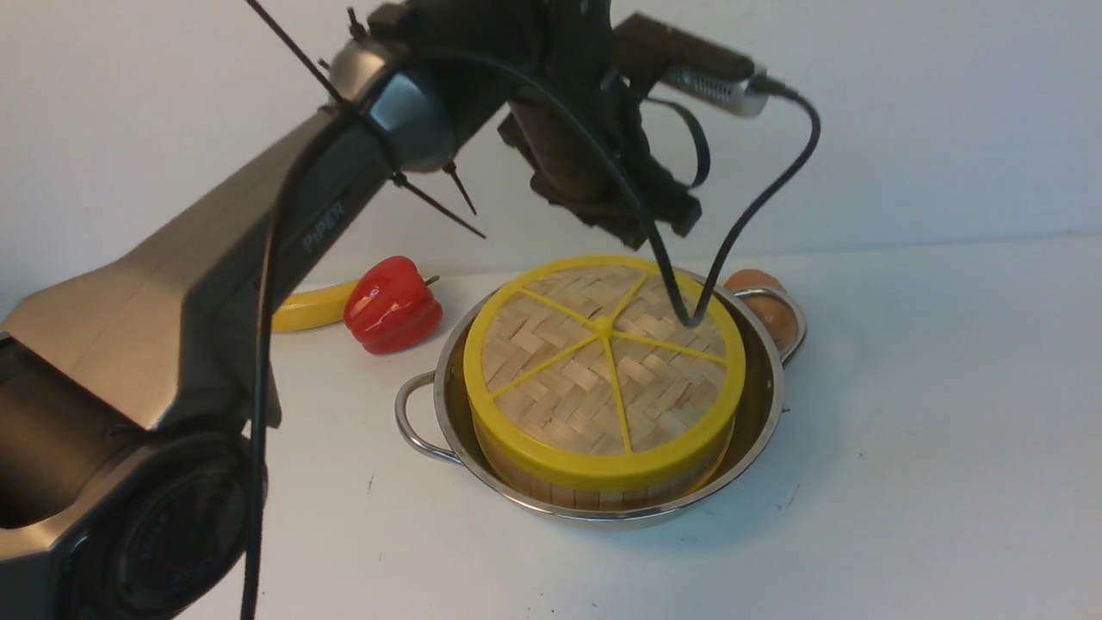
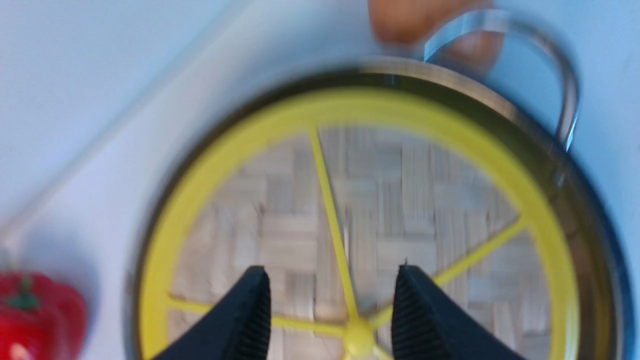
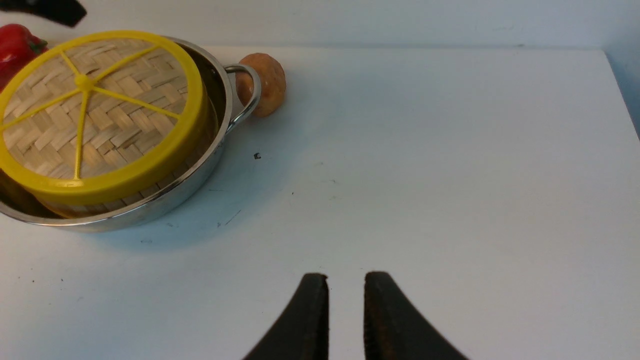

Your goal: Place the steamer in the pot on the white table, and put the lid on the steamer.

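The front camera is looking forward and down across the counter (image 1: 904, 430) from between the arms. The left wrist camera is hovering close above the lid (image 2: 350, 210), blurred. The right wrist camera is sitting high, farther off, sharing lid (image 3: 95, 115) and pot (image 3: 220, 100).

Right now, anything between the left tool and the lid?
Nothing visible. The left tool hangs open right above the lid, its fingers either side of the centre knob, empty. The lid already sits on the steamer inside the pot.
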